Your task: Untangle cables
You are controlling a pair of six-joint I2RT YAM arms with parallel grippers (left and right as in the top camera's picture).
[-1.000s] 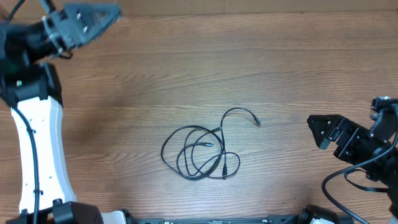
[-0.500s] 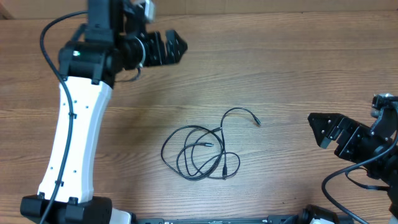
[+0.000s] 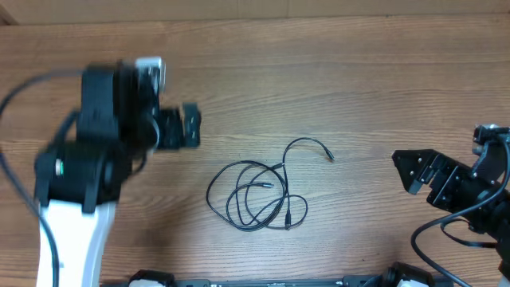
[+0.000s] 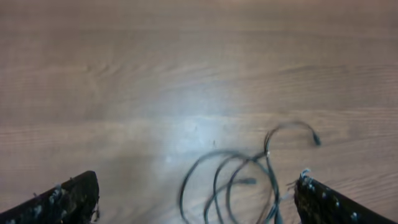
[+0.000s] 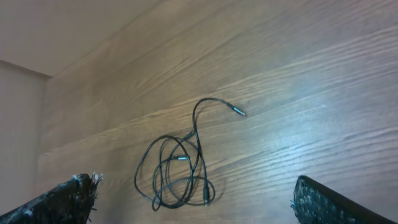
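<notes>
Cables (image 3: 255, 195): two thin black cords in one overlapped coil, mid-worktop (image 3: 358, 80); one plug end (image 3: 329, 156) trails free.
Left claw (image 3: 194, 126): spread wide, empty, near the coil.
Right claw (image 3: 404, 170): spread wide, empty, well apart.
Approach: pinch the free plug end, pin the loops, draw slowly.
Unclear: which cord crosses over which; the left arm is blurred.

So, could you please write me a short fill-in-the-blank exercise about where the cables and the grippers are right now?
The cables lie bunched on the ____ table. The left gripper and the right gripper both have their jaws ____. The cables are held by ____ gripper. One loose plug end sticks out toward the ____ gripper.
Missing words: wooden; open; neither; right.
</notes>
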